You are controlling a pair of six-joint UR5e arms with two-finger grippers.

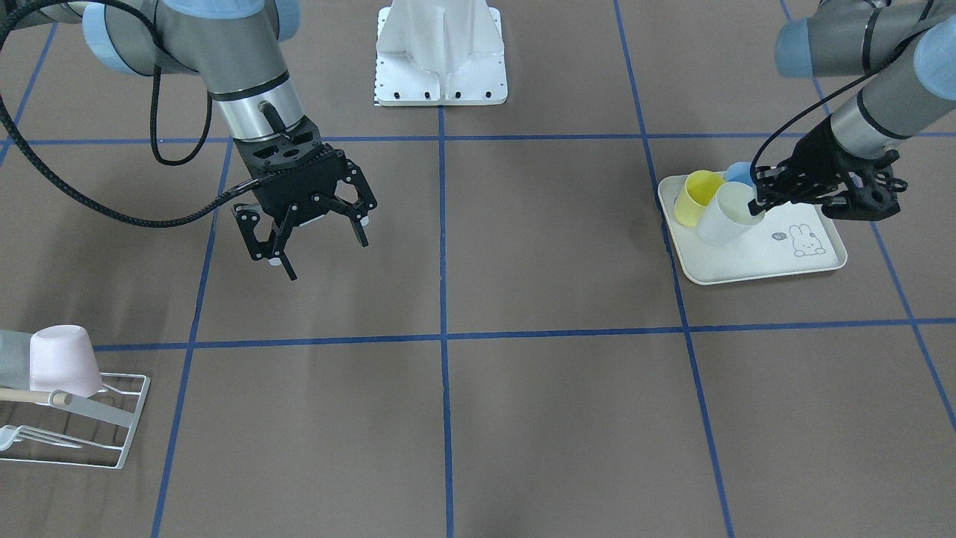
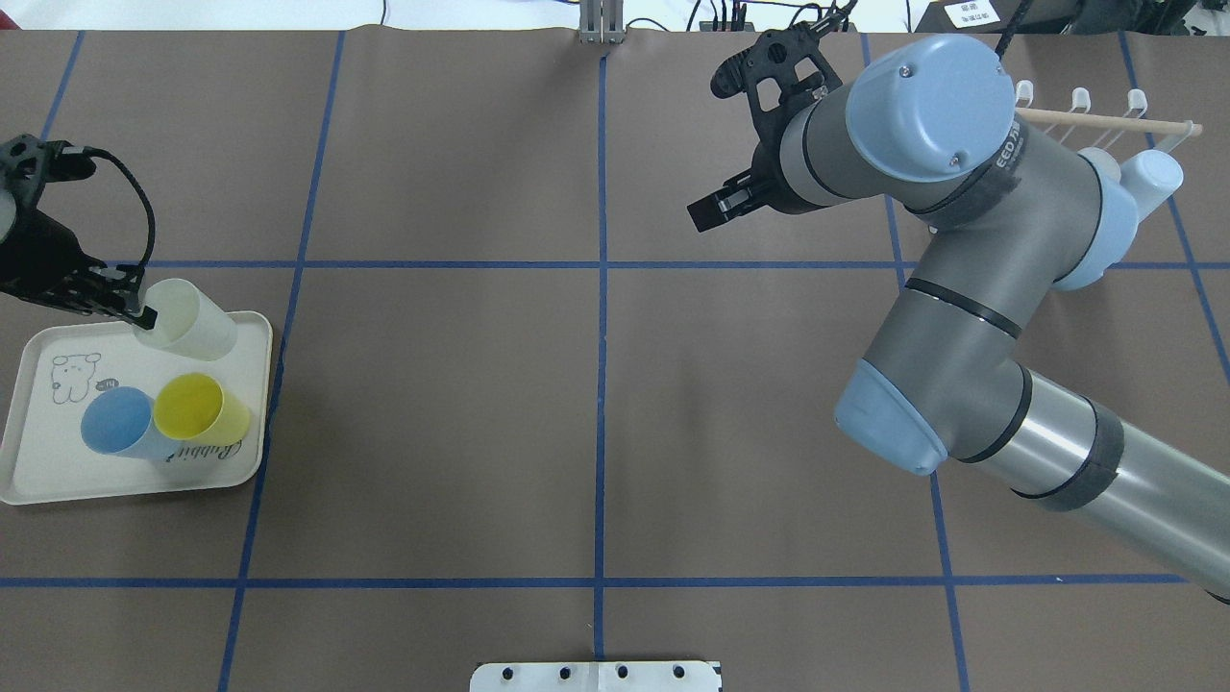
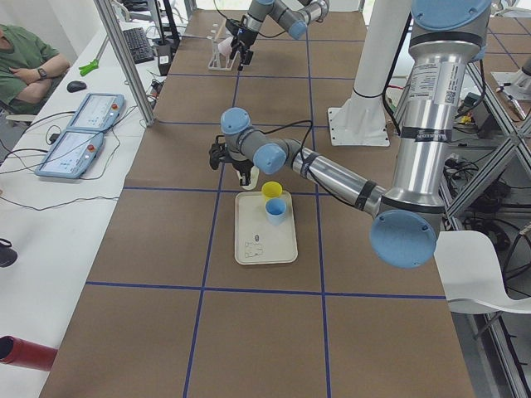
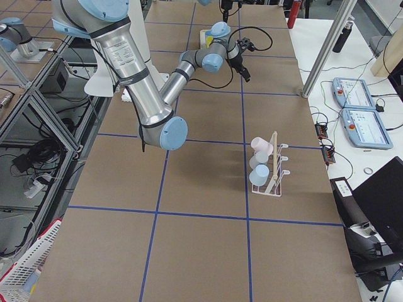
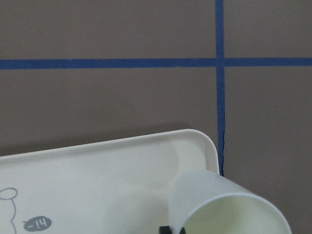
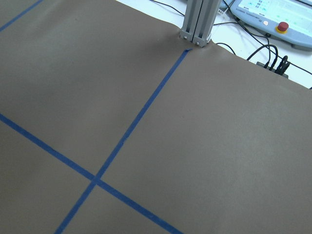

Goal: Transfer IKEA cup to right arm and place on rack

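A white IKEA cup leans tilted over the far corner of the cream rabbit-print tray. My left gripper is shut on its rim, one finger inside the mouth. The overhead view shows the same hold, left gripper on cup; the left wrist view shows the cup over the tray corner. The right arm's ROBOTIQ gripper hangs open and empty above bare table, far from the cup. The rack stands at the table's other end, with a pink cup upside down on it.
A yellow cup and a blue cup lie on the tray beside the white one. The rack carries several cups under its wooden dowel. The robot's white base plate sits mid-table at the robot's side.
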